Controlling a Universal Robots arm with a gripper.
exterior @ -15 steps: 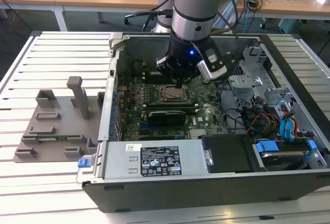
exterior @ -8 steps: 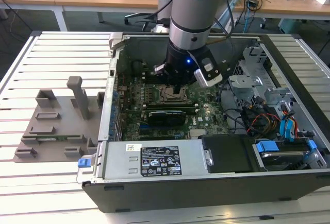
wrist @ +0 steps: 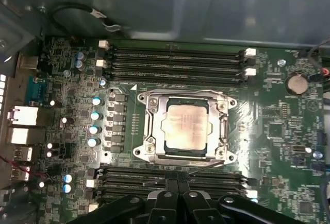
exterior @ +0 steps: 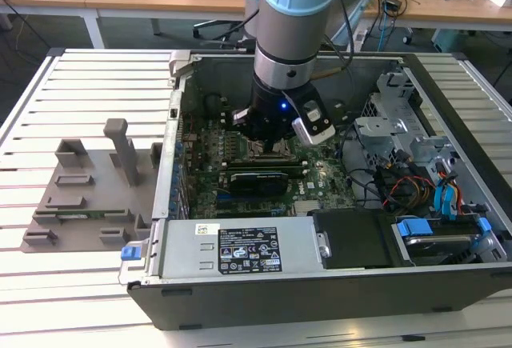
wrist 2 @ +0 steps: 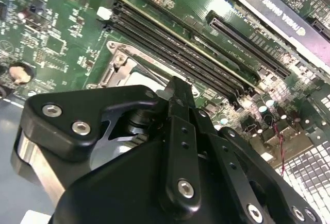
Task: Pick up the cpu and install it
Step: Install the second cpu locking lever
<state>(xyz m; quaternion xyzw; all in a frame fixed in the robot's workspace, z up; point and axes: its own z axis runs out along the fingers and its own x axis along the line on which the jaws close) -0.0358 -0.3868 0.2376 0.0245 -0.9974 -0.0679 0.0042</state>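
Showing one cpu (wrist: 186, 127) in socket frame (wrist: 148, 129) | one tool (wrist: 178, 175) above

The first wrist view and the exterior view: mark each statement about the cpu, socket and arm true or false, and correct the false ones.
1. The cpu lies inside the socket frame. True.
2. The gripper is holding the cpu. False: the cpu sits in the socket, apart from the gripper.
3. Memory slots run along two opposite sides of the socket. True.
4. The arm is over the grey fixture outside the computer case. False: it reaches down into the case.
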